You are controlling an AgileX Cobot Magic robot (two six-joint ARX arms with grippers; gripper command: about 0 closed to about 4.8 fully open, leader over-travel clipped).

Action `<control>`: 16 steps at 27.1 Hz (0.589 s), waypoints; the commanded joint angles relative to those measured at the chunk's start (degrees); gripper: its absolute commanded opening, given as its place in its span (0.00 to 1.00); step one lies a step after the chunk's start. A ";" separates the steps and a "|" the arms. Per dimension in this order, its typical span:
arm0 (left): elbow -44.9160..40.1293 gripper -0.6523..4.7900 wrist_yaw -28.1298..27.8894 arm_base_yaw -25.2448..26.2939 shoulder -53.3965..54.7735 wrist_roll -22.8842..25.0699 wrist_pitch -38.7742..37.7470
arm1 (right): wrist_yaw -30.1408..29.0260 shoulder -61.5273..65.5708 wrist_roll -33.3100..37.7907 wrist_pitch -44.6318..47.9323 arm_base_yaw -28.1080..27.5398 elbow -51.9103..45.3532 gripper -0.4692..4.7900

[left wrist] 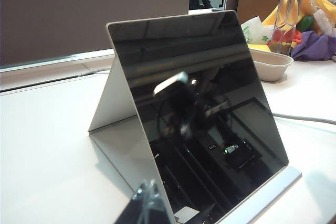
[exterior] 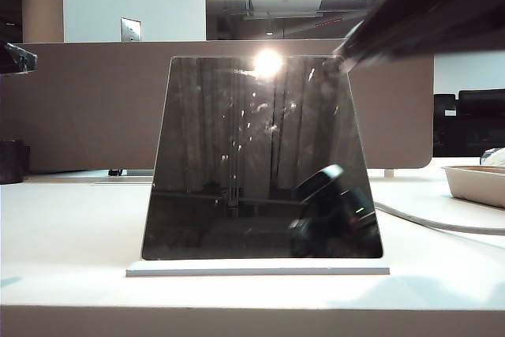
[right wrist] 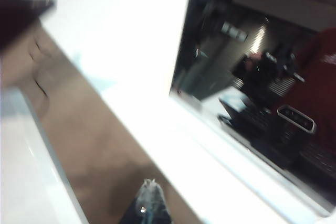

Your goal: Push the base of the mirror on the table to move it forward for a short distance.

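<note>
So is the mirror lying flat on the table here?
No. In the exterior view the mirror stands upright on its white base, leaning back slightly.

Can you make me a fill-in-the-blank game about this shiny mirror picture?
1. The mirror stands on a flat base whose color is ____.
2. Near the mirror's top, the glare is a bright ____.
3. The mirror is narrowest at its ____ edge.
4. The beige tray sits on the table toward the ____ side of the exterior view.

Missing words: white; light; top; right
</note>
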 commanded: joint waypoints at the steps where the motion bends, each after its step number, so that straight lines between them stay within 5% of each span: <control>1: 0.04 0.12 0.22 -0.09 0.04 0.24 0.48 | 18.14 7.56 0.50 2.29 11.52 0.26 0.08; 11: 0.04 0.12 0.20 -0.15 0.04 0.24 0.50 | 15.96 29.68 4.59 17.97 13.05 0.55 0.08; 16: 0.04 0.12 0.22 -0.15 0.04 0.24 0.50 | 16.39 32.98 4.52 20.41 9.38 0.55 0.08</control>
